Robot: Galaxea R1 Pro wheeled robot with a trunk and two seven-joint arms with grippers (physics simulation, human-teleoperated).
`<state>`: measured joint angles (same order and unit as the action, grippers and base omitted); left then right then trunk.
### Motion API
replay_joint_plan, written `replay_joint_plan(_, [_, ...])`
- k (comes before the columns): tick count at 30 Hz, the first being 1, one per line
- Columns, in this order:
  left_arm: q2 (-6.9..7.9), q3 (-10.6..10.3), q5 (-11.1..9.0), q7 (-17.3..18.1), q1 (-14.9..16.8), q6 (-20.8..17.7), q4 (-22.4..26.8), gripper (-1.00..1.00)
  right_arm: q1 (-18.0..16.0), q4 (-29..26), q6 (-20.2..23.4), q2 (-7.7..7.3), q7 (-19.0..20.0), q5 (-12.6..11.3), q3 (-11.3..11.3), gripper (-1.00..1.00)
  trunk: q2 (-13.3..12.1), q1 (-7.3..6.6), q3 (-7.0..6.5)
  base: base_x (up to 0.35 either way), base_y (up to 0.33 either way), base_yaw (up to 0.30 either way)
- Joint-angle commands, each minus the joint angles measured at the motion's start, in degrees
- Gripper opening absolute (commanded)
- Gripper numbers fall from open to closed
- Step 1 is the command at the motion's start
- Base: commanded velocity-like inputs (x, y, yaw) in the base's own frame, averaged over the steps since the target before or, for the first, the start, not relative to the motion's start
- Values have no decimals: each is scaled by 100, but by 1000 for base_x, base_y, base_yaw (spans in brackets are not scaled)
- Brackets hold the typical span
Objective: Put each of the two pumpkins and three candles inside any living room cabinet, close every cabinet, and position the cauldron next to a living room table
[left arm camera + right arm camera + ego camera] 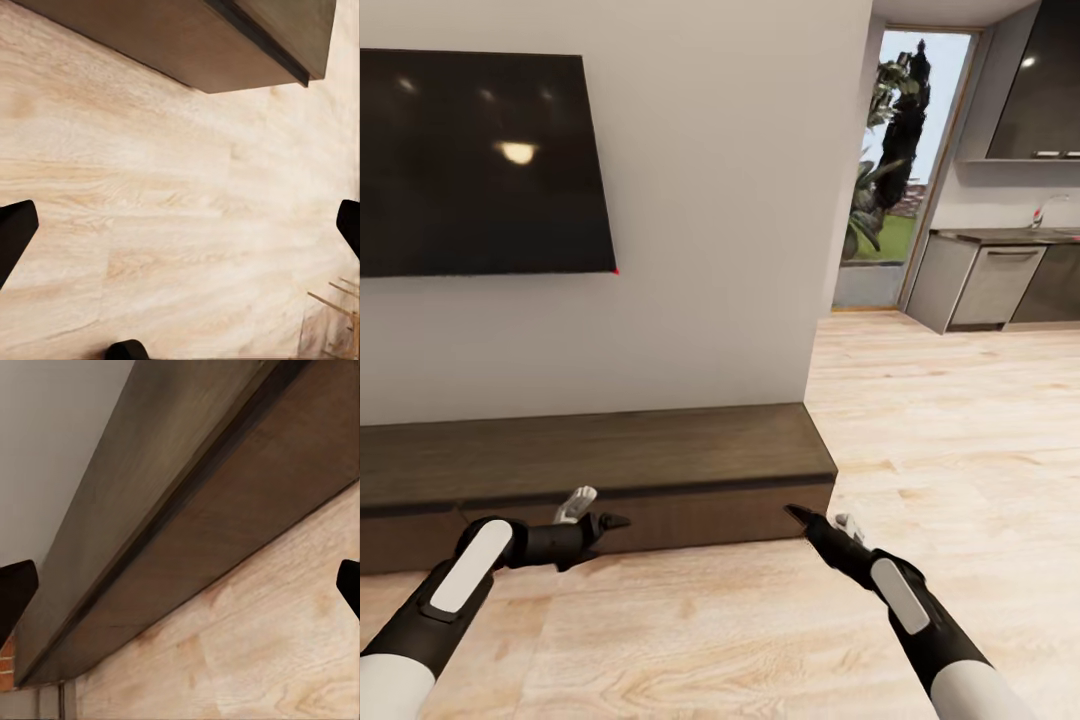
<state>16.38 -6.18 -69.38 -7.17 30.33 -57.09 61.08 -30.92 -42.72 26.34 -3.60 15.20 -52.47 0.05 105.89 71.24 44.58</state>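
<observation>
The robot is facing the cabinet (pixel 600 460), which is lying low along the wall from nine to twelve o'clock, its fronts shut. The left gripper (pixel 605 523) and the right gripper (pixel 800 515) are both hanging empty with fingers spread wide. Opening a front well likely means bringing one fingertip squarely onto its edge.

Long low dk-brown cabinet (pixel 600 465), shut, against wall
</observation>
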Motion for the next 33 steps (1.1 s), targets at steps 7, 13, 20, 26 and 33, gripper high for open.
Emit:
replay_joint_plan(7, [47,-64,-985,-48,-17,-34,24,100,8,4,-736,7,133,-34,-71,100,285,154,131,0,0,0])
replay_joint_plan(13, [57,-67,-1353,-40,-108,-38,27,100,15,323,-1337,32,120,-150,-157,100,525,286,239,0,0,0])
replay_joint_plan(20, [71,-92,-1642,-40,-131,-39,34,100,16,2172,-1726,39,1350,-1042,-635,100,806,439,365,0,0,0])
replay_joint_plan(26, [107,-94,-1668,-39,-133,-39,76,100,16,2516,-2178,135,1805,-1226,-672,100,1047,571,473,0,0,0])
replay_joint_plan(33, [104,-118,-1675,-39,-133,-39,112,100,16,2535,-2414,165,2268,-1307,-679,100,1328,725,598,0,0,0])
